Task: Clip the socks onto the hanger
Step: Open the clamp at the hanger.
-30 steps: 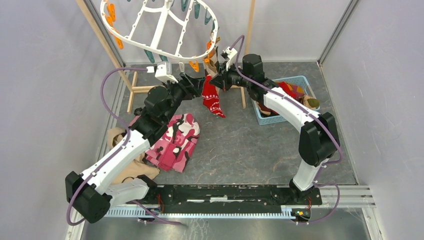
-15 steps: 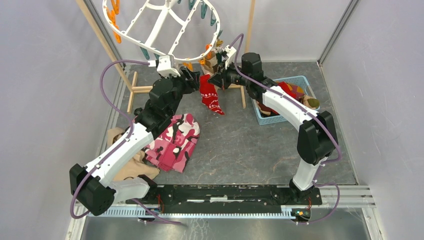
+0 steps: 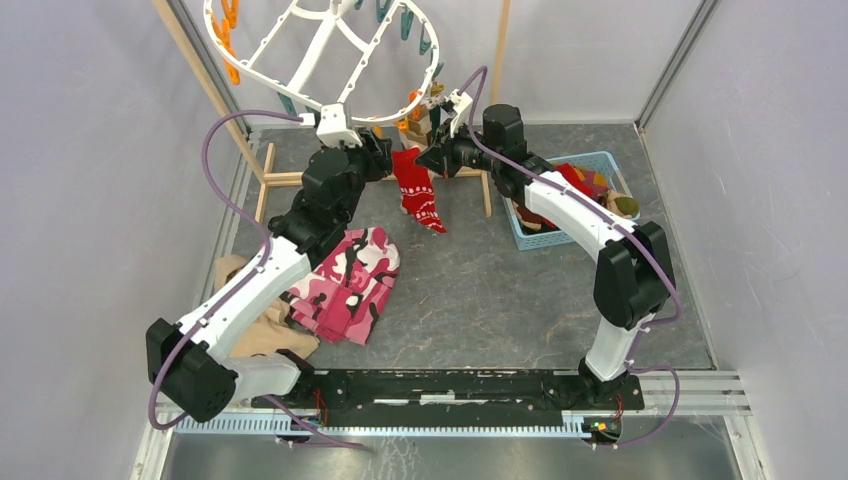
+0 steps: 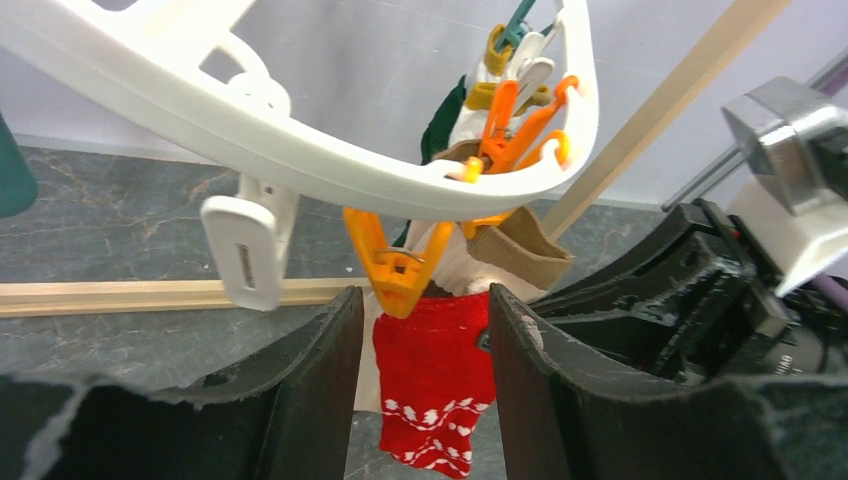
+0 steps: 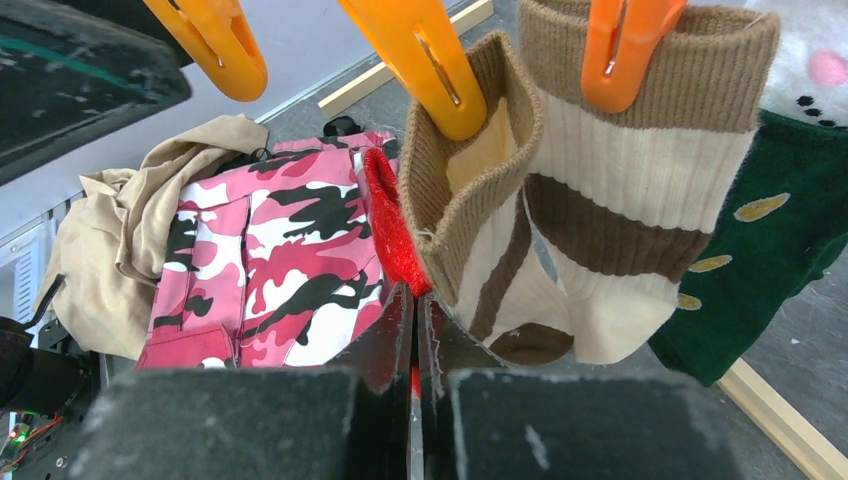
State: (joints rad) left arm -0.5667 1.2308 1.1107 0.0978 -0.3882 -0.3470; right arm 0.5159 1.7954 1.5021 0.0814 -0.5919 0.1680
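Risen to the hanger (image 4: 200, 110), the left claw (image 4: 422, 302) narrows, unclenched, around an orange clip (image 4: 395, 270); the right claw (image 5: 415, 305) pinches the red sock (image 4: 435, 380) beneath, ready for clipping.

The right hand (image 5: 414, 330) pinches the red sock (image 5: 390, 225) by its edge, just beside a brown-striped sock (image 5: 610, 230) hanging from orange clips (image 5: 430, 60), above a pink camouflage garment (image 5: 270, 270).

Not fully visible to me:
1. hanger (image 3: 322, 52) – far side cut off by the overhead view's top edge.
2. blue basket (image 3: 598, 158) – partly behind right arm (image 3: 575, 215).
3. red sock (image 5: 390, 230) – one end hidden inside right claw (image 5: 414, 295).
4. dark green sock (image 5: 770, 260) – cropped at wrist view's right edge.
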